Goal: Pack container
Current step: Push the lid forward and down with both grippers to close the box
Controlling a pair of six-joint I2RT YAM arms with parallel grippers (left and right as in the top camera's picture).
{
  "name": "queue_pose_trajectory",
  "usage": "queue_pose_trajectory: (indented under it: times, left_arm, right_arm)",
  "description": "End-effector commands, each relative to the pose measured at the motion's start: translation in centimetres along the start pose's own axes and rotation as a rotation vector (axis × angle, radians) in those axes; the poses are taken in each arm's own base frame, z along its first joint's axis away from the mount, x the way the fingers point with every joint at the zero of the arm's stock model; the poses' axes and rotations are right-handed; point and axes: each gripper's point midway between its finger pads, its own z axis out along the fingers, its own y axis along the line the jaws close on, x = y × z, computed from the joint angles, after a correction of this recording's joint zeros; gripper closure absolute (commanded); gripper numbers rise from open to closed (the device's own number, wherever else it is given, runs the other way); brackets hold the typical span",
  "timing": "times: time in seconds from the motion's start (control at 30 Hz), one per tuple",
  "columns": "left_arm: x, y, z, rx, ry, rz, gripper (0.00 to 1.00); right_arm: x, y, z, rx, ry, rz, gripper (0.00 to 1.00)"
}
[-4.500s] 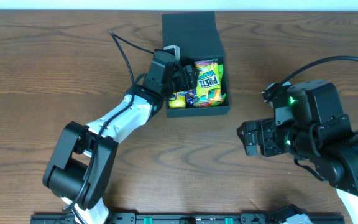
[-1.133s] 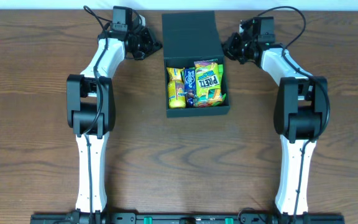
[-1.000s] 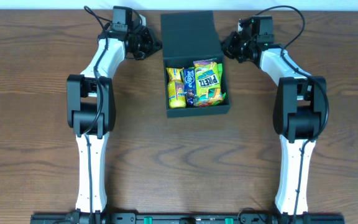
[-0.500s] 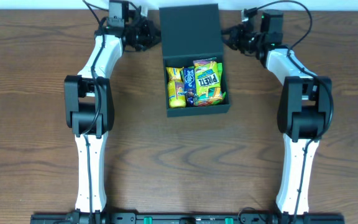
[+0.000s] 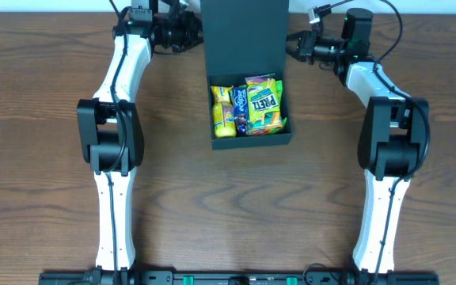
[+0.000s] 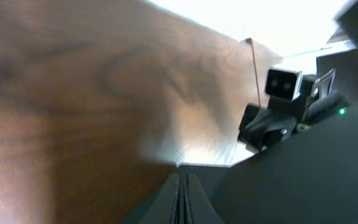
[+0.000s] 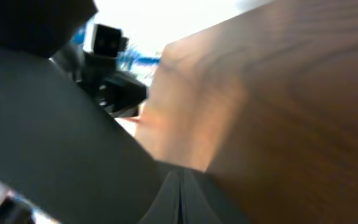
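Dark brown wooden table seen from above, in even indoor light.
The table (image 5: 228, 206) fills almost the whole overhead view, its grain running side to side with a soft sheen. A thin pale strip (image 5: 46, 5) shows past its far edge; whether it is wall or floor is unclear. In both wrist views the wood is blurred, and a washed-out white glow (image 6: 278, 18) lies beyond the table's edge.

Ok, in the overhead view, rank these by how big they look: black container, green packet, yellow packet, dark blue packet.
1. black container
2. green packet
3. yellow packet
4. dark blue packet, only a narrow strip showing between the other two
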Motion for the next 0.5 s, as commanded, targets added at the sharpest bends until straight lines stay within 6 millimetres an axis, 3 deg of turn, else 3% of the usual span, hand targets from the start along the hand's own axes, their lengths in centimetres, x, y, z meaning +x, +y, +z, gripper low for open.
queue_pose_trajectory:
  times: [0.0, 0.33, 0.47]
  left_arm:
    - [-0.2, -1.2, -1.3, 0.020, 0.006, 0.074, 0.94]
    - [0.2, -2.2, -3.3, 0.001, 0.017, 0.082, 0.94]
    - [0.2, -2.9, -3.9, -0.004, 0.018, 0.093, 0.94]
  right_arm:
    - [1.5, 2.8, 0.4, -0.121, 0.106, -0.016, 0.98]
    - [3.7, 2.5, 0.4, -0.148, 0.167, 0.045, 0.98]
    - [3.7, 1.8, 0.4, -0.116, 0.155, 0.063, 0.98]
